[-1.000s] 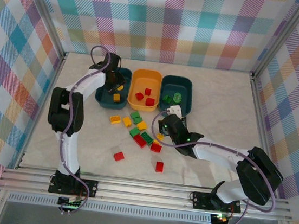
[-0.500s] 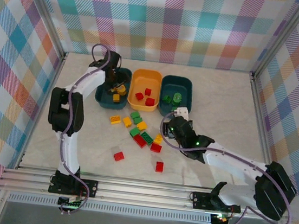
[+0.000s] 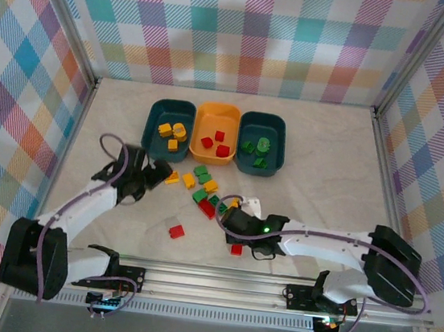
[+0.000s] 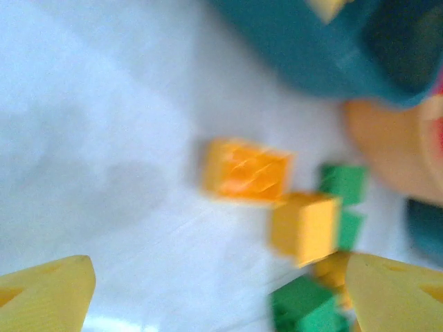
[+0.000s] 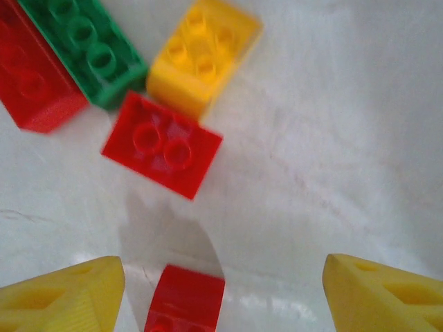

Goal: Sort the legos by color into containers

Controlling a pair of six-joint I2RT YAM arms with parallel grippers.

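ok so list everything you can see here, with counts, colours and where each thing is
left teal container: one, dark teal, far row, left
orange-yellow container: one, orange-yellow, far row, middle
right teal container: one, dark teal, far row, right
binned yellow legos: three, yellow, in left teal container
binned red legos: three, red, in orange-yellow container
binned green legos: about three, green, in right teal container
loose legos: about a dozen, red, yellow and green, on the table in front of the containers
table: one, pale marbled, under everything
walls: three, pastel plaid, around the table
left gripper: one, yellow-tipped, open, at the left of the loose legos
right gripper: one, yellow-tipped, open, at the near right of the loose legos
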